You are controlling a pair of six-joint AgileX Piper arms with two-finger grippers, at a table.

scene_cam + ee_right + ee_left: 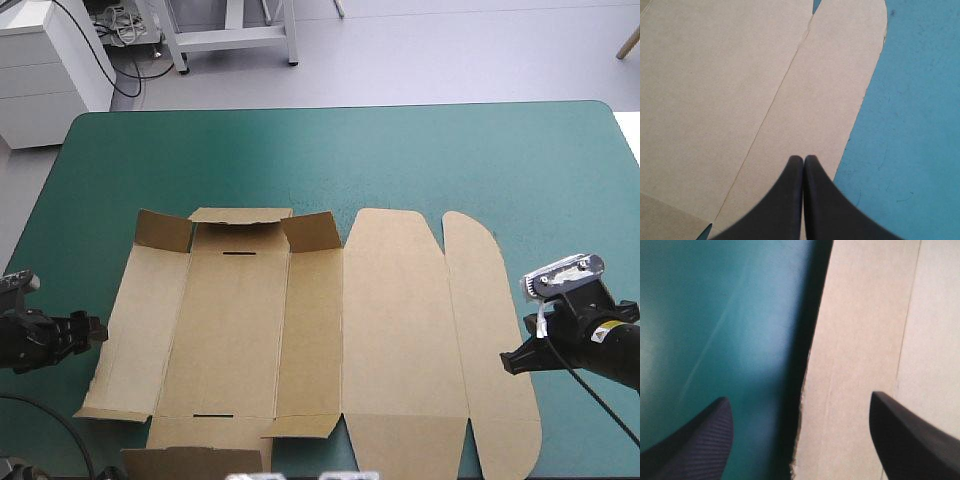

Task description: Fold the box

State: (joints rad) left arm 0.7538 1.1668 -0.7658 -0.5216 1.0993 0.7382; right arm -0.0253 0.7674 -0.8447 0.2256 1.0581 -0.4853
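At the box's left edge, the left hand sits low with its black fingers wide apart. One finger is over the teal-green table and the other over the brown board, so the edge runs between them. That edge casts a dark shadow and looks slightly lifted.

The box lies spread across the middle of the table, nearly flat. Only the small corner flaps at its far end and the dark flap at its near end stand up a little.

At the box's right edge, the right hand is over the rounded outer flap, fingers pressed together and holding nothing. Whether it touches the board I cannot tell.

Folding looks barely begun, with no wall raised yet. Next, I judge, the left hand must close on the left panel and swing it up along its crease while the right hand steadies the sheet.
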